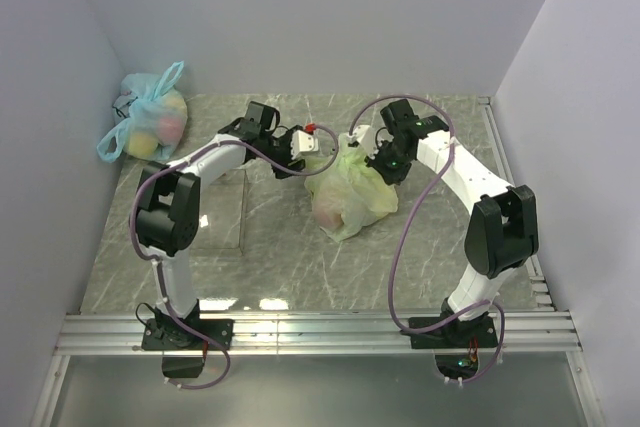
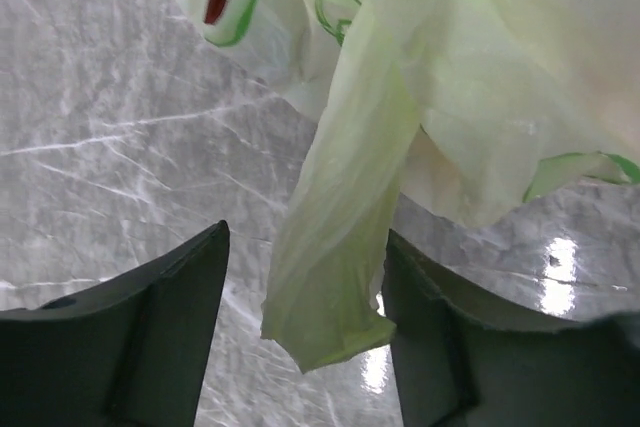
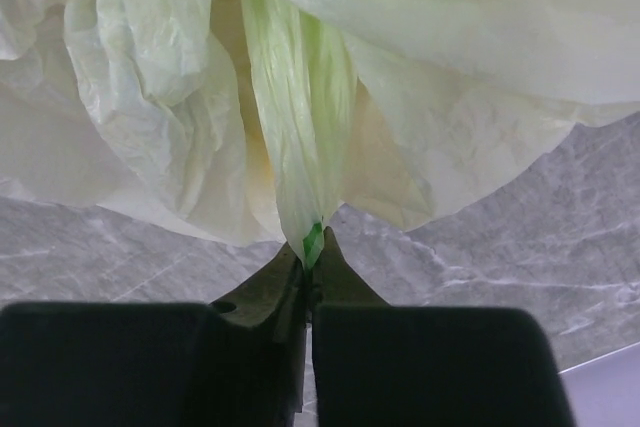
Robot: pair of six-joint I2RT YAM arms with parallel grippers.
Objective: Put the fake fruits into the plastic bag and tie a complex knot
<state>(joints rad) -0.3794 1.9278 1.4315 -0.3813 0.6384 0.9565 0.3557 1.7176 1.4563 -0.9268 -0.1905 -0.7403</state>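
table (image 1: 300, 272): grey marbled top, fills the middle of the top view, white walls on three sides.
plastic bag (image 1: 352, 192): pale green, translucent, crumpled heap on the table at frame centre, between the two grippers. Body bulges toward lower left, top is gathered toward the upper edge.
clear tray (image 1: 222, 232): flat on the table left of centre, partly under the left arm, apart from the green bag.
light blue bag (image 1: 150, 127): knotted, upper left corner against the wall, pale fruits show through it, well apart from everything else.
left gripper (image 2: 305, 247): at the bag's upper left in the top view. Pincer wide. A twisted strip of the bag (image 2: 340, 227) hangs down between the fingers, close against the finger at frame right; contact can't be told. Nothing pinched.
right gripper (image 3: 310, 259): at the bag's upper right in the top view. Pincer closed tight on a narrow bag strip (image 3: 300, 137), tips clamped at a green-printed spot.
fake fruits (image 1: 328, 211): only a blurred pinkish mass through the bag wall, lower left of the bag; kinds can't be told.
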